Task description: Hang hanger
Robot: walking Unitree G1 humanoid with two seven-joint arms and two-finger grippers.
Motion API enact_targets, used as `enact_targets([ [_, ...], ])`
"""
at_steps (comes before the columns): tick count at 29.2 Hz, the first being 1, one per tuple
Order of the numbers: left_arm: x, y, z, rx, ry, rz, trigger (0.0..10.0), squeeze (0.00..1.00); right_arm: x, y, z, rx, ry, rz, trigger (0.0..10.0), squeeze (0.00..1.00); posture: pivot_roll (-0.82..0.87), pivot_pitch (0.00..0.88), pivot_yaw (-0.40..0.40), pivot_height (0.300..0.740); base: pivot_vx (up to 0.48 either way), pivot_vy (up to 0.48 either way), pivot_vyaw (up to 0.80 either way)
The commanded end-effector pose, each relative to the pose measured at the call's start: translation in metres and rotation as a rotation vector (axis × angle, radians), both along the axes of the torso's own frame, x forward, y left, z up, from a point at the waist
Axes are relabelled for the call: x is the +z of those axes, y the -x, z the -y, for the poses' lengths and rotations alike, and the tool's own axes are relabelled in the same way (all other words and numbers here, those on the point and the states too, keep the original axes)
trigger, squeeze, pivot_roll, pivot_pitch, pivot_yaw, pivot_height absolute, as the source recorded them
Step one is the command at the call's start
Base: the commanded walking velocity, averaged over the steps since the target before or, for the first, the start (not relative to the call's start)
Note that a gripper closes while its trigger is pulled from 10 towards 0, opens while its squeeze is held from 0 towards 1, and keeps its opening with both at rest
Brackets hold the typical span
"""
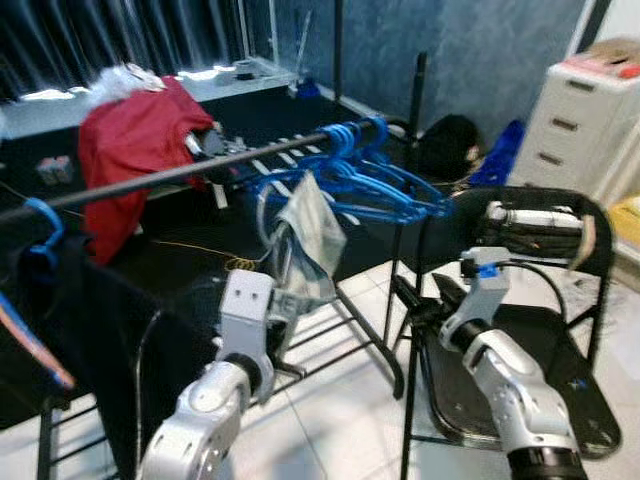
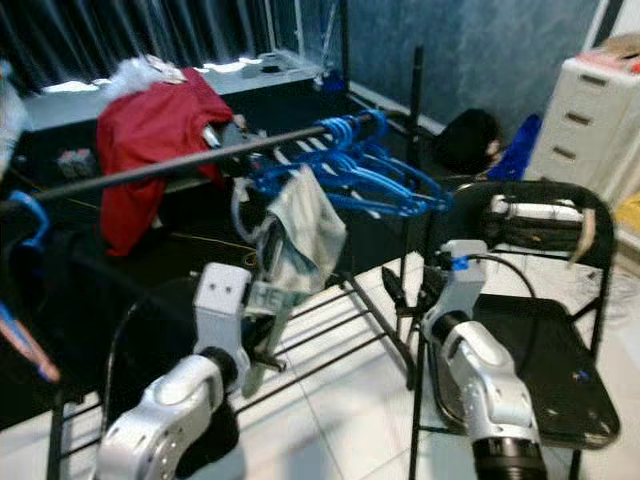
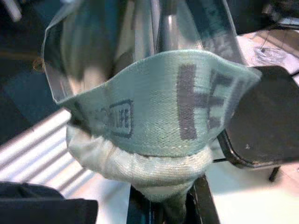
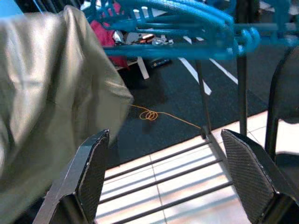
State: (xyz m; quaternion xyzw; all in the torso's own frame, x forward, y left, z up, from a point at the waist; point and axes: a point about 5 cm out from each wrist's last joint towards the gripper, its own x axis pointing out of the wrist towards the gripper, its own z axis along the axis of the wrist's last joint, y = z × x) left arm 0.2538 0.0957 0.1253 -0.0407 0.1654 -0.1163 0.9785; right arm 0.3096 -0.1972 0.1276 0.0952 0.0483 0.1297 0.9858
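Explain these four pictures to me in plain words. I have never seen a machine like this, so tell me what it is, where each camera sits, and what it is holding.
This is a walking humanoid robot with two silver arms, each ending in a hand of two black fingers. The two wide pictures come from cameras in its head, looking down and forward. The other two come from cameras on its wrists, looking along the fingers.

Before it stands a clothes rack whose dark rail carries a bunch of blue hangers and dark clothes. The left hand is shut on a pale grey-green garment hanging among the hangers; its wrist camera shows printed fabric close up. The right hand is open, holding nothing, beside a black folding chair.
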Motion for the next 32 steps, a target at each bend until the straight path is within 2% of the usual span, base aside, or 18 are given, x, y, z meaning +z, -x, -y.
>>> enact_targets([
  [1,-0.005,-0.001,-0.012,0.102,0.000,-0.047,10.0,0.00,-0.002,0.001,-0.004,0.010,-0.008,-0.006,10.0,0.00,-0.05,0.000,0.010,0.740,0.480,0.000,0.00],
  [4,-0.004,-0.003,-0.014,0.144,0.019,-0.055,10.0,0.00,-0.002,0.001,-0.004,0.010,-0.008,-0.006,10.0,0.00,-0.05,0.000,0.010,0.740,0.480,0.000,0.00],
  [5,0.000,-0.007,-0.022,0.261,0.078,-0.040,10.0,0.00,-0.002,0.001,-0.004,0.010,-0.007,-0.006,10.0,0.00,-0.06,0.000,0.013,0.740,0.480,0.000,0.00],
  [6,0.000,-0.007,-0.022,0.261,0.078,-0.040,10.0,0.00,-0.002,0.001,-0.004,0.010,-0.007,-0.006,10.0,0.00,-0.06,0.000,0.013,0.740,0.480,0.000,0.00],
  [7,0.004,-0.009,-0.028,0.318,0.104,-0.026,10.0,0.00,-0.002,0.002,-0.004,0.010,-0.006,-0.006,10.0,0.00,-0.06,0.000,0.013,0.740,0.480,0.000,0.00],
  [8,0.004,-0.009,-0.028,0.318,0.104,-0.026,10.0,0.00,-0.002,0.002,-0.004,0.010,-0.006,-0.006,10.0,0.00,-0.06,0.000,0.013,0.740,0.480,0.000,0.00],
  [10,0.011,-0.008,-0.042,0.423,0.120,0.019,10.0,0.00,-0.003,0.002,-0.004,0.009,-0.006,-0.008,10.0,0.00,-0.05,0.000,0.012,0.740,0.000,0.000,0.00],
  [12,0.011,-0.008,-0.042,0.423,0.120,0.019,10.0,0.00,-0.003,0.002,-0.004,0.009,-0.006,-0.008,10.0,0.00,-0.05,0.000,0.012,0.740,0.000,0.000,0.00],
  [14,0.012,-0.002,-0.054,0.490,0.106,0.034,10.0,0.00,-0.003,0.002,-0.003,0.010,-0.006,-0.011,10.0,0.00,-0.05,0.000,0.012,0.740,0.000,0.000,0.00],
  [18,0.009,0.002,-0.058,0.511,0.099,0.009,10.0,0.00,-0.003,0.002,-0.003,0.012,-0.005,-0.014,10.0,0.00,-0.05,0.000,0.012,0.740,0.000,0.000,0.00],
  [20,0.000,0.011,-0.060,0.537,0.077,-0.058,10.0,0.00,-0.004,0.002,-0.004,0.015,-0.002,-0.019,10.0,0.00,-0.05,0.000,0.010,0.740,0.000,0.000,0.00],
  [25,-0.004,0.015,-0.059,0.537,0.065,-0.092,10.0,0.00,-0.004,0.002,-0.004,0.016,-0.001,-0.021,10.0,0.00,-0.05,0.000,0.010,0.740,0.000,0.000,0.00],
  [27,-0.012,0.025,-0.050,0.518,0.068,-0.168,10.0,0.00,-0.005,0.002,-0.004,0.017,0.004,-0.025,10.0,0.00,-0.05,0.000,0.010,0.740,0.000,0.000,0.00],
  [29,-0.012,0.025,-0.050,0.518,0.068,-0.168,10.0,0.00,-0.005,0.002,-0.004,0.017,0.004,-0.025,10.0,0.00,-0.05,0.000,0.010,0.740,0.000,0.000,0.00],
  [32,-0.018,0.031,-0.040,0.492,0.098,-0.223,10.0,0.00,-0.005,0.003,-0.004,0.018,0.007,-0.027,10.0,0.00,-0.05,0.000,0.011,0.740,0.000,0.000,0.00],
])
